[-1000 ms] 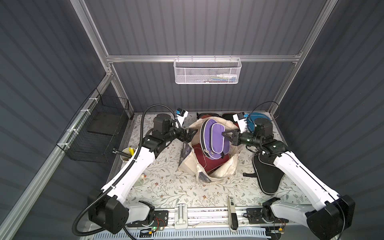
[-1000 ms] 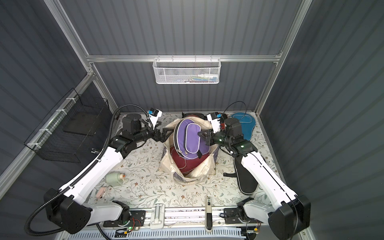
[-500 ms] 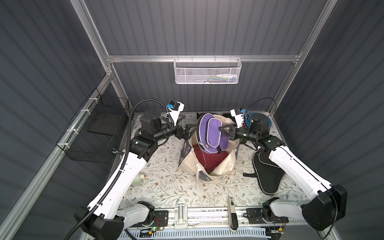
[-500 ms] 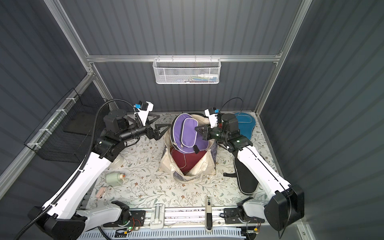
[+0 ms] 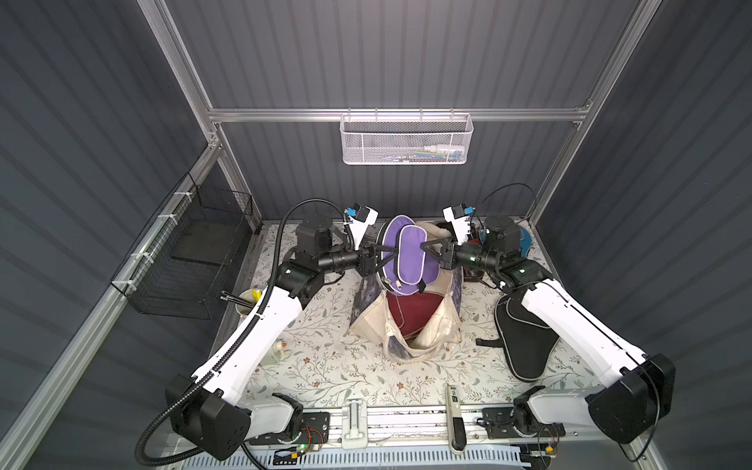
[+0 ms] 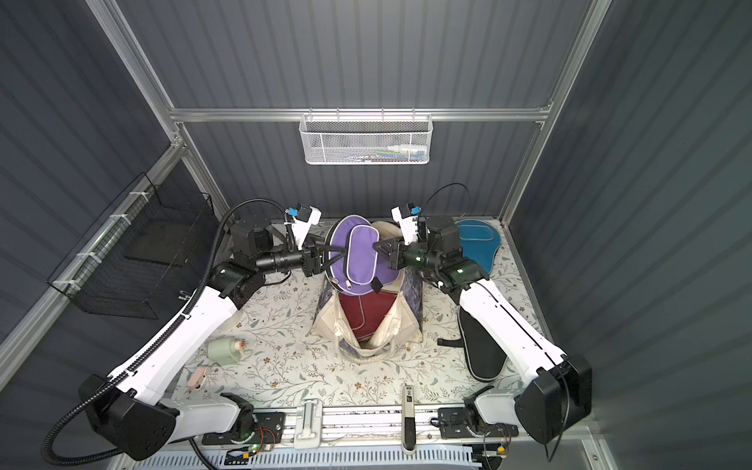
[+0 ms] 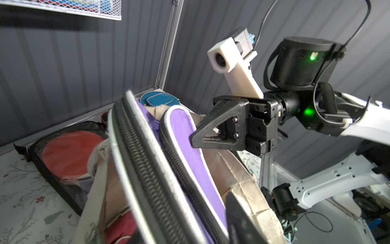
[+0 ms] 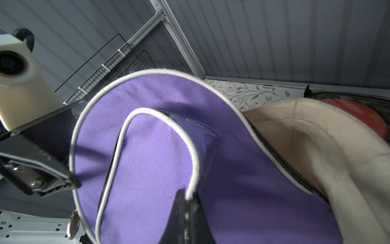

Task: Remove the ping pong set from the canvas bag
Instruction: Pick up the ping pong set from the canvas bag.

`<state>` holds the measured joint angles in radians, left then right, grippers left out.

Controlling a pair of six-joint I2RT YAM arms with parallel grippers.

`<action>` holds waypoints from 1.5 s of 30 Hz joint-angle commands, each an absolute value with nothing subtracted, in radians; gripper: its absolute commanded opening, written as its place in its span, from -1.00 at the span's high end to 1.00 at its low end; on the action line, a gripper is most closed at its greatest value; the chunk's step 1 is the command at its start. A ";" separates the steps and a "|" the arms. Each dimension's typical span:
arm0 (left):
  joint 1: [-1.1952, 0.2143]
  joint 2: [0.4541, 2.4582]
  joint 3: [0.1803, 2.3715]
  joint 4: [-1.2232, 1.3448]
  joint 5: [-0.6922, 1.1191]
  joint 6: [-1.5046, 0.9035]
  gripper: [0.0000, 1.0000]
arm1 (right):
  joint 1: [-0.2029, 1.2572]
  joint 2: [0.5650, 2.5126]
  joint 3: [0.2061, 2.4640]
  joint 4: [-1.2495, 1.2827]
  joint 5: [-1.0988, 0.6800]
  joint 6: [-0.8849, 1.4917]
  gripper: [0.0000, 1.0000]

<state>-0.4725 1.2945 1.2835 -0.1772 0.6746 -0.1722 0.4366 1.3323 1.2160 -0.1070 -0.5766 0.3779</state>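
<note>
I have the right gripper (image 5: 423, 247) clamped on the purple cover (image 5: 407, 260) at its 3 o'clock, above the canvas bag (image 5: 368, 323)'s 12 o'clock end. My left gripper (image 5: 386, 253) straddles its 9 o'clock rim; I can't tell whether it grips.

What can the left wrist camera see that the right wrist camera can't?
Only the left wrist view shows the blue cover at the back, the maroon cover inside the canvas bag and the white mesh basket. Only the right wrist view shows the black wire basket and the left arm's camera. Both show the purple cover, the right pincer pinching its pocket, the canvas bag and the red paddle case.
</note>
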 commanded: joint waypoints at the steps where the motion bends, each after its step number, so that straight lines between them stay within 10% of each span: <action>1: -0.476 1.274 1.283 -0.152 0.696 -0.140 0.85 | 0.435 1.323 1.272 -0.124 -0.596 0.299 1.00; 11: -0.453 1.310 1.534 -0.558 0.720 0.223 1.00 | 0.270 1.246 1.400 -0.499 -0.810 -0.120 -0.89; 21: -0.452 1.452 1.787 -0.944 0.950 0.519 1.00 | 0.264 1.369 1.560 -0.747 -0.940 -0.419 -0.98; 27: -0.452 1.460 1.800 -0.973 0.990 0.558 1.00 | 0.261 1.431 1.596 -0.802 -1.042 -0.469 -0.80; 36: -0.453 1.471 1.806 -0.939 0.942 0.535 1.00 | 0.268 1.446 1.589 -0.766 -1.136 -0.443 0.90; 37: -0.452 1.456 1.785 -0.888 0.884 0.494 0.89 | 0.268 1.436 1.584 -0.747 -1.135 -0.435 1.00; 40: -0.451 1.367 1.657 -0.637 0.577 0.327 -0.98 | 0.266 1.398 1.553 -0.634 -1.058 -0.351 1.00; 45: -0.371 1.155 1.374 -0.305 0.271 0.175 -0.99 | 0.228 1.359 1.531 -0.339 -0.987 -0.048 1.00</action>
